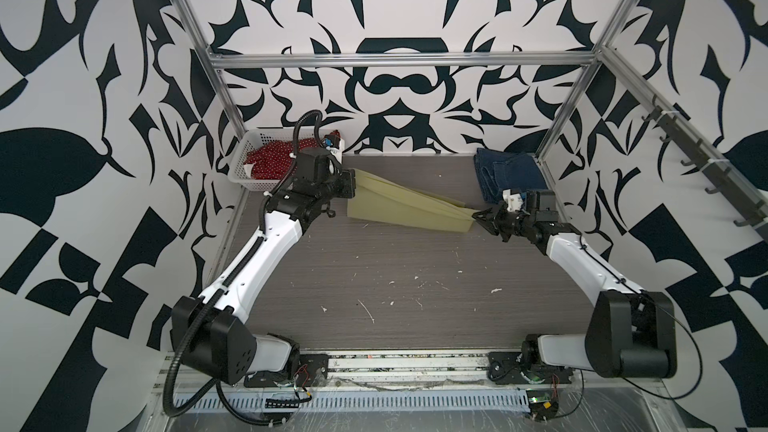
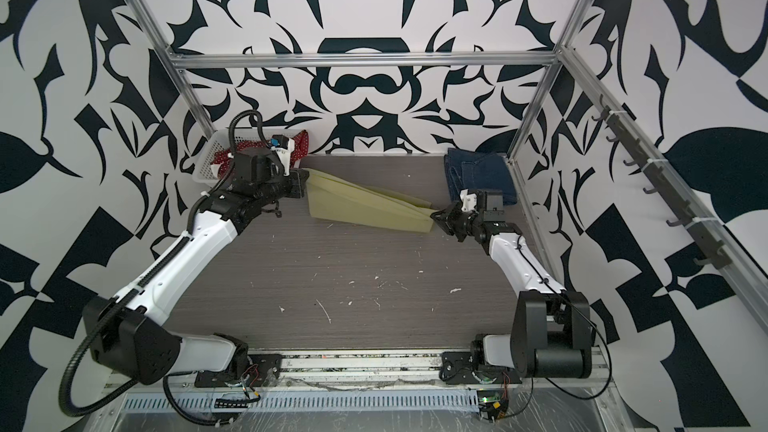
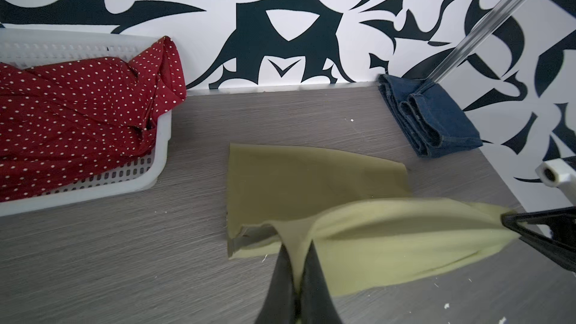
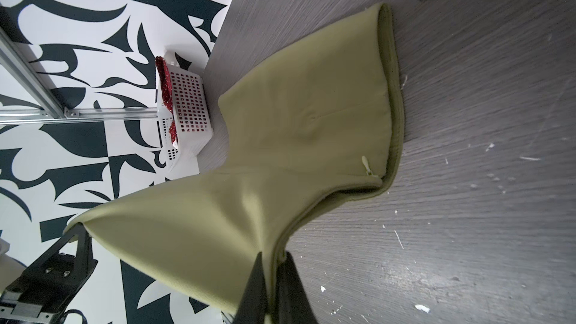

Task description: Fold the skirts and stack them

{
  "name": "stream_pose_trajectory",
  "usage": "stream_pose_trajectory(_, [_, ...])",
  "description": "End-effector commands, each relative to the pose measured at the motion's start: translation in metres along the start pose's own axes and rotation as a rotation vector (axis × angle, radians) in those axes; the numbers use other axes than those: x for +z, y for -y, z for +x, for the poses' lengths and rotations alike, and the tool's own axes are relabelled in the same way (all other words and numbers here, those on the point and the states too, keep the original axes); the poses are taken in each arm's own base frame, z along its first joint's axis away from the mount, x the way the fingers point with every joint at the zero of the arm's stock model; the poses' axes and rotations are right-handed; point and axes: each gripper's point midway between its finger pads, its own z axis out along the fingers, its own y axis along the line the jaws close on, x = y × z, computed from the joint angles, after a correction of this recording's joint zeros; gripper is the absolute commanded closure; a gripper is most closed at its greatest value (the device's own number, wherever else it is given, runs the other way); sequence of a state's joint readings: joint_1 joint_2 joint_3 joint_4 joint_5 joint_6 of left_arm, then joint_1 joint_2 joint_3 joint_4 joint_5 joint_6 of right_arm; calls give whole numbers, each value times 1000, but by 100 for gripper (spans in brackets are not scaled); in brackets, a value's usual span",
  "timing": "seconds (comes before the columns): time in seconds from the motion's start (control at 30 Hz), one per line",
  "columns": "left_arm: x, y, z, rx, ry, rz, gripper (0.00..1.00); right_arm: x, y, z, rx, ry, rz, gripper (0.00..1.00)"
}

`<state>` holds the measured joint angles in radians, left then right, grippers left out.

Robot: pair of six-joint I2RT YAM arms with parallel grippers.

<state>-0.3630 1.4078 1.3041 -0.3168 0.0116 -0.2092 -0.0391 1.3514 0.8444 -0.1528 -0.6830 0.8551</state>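
Observation:
The olive-green skirt (image 1: 407, 209) (image 2: 365, 205) is held up between both grippers, and its lower part rests on the table. My left gripper (image 1: 353, 184) (image 3: 297, 244) is shut on its left corner. My right gripper (image 1: 476, 214) (image 4: 272, 255) is shut on its right corner, next to a small zipper pull. The cloth (image 3: 311, 182) (image 4: 311, 120) is stretched fairly taut between them. The dark blue denim skirt (image 1: 511, 172) (image 3: 436, 120) lies folded at the back right corner. The red polka-dot skirt (image 1: 270, 164) (image 3: 78, 113) is bunched in the basket.
The white perforated basket (image 1: 241, 160) (image 3: 140, 176) stands at the back left corner, just behind my left wrist. Metal frame posts (image 1: 557, 135) rise at the back corners. The grey wood-grain table (image 1: 395, 284) carries small white specks toward the front.

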Motion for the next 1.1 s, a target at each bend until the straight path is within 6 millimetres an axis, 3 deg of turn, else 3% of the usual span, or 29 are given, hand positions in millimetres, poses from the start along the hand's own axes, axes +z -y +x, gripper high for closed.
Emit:
stream_pose_trajectory(0.0, [5,-23,-34,34,92,-108,100,-3,9,-26,-2,91,64,89])
stream_pose_trajectory(0.17, [17,-27,-32,44,68,-119,100,5,17,-26,19,70,76,90])
stream_pose_trajectory(0.37, [-11,-21,-11,-5,37,-87,100,-1,15,-7,-24,14,60,89])
stream_pose_trajectory(0.5, [-39,-23,42,-118,-43,-75,100,-12,45,27,-30,-48,144,89])
stream_pose_trajectory(0.67, [-55,-42,141,-274,-206,-145,100,-17,101,82,37,-130,229,89])
stream_pose_trajectory(0.77, [-65,-50,180,-351,-252,-177,100,-19,120,103,65,-167,254,89])
stream_pose_trajectory(0.9, [-74,-50,189,-377,-234,-176,100,-23,119,110,61,-181,250,89])
stream_pose_trajectory(1.07, [-77,-47,157,-316,-177,-168,100,-28,98,98,6,-165,222,89])
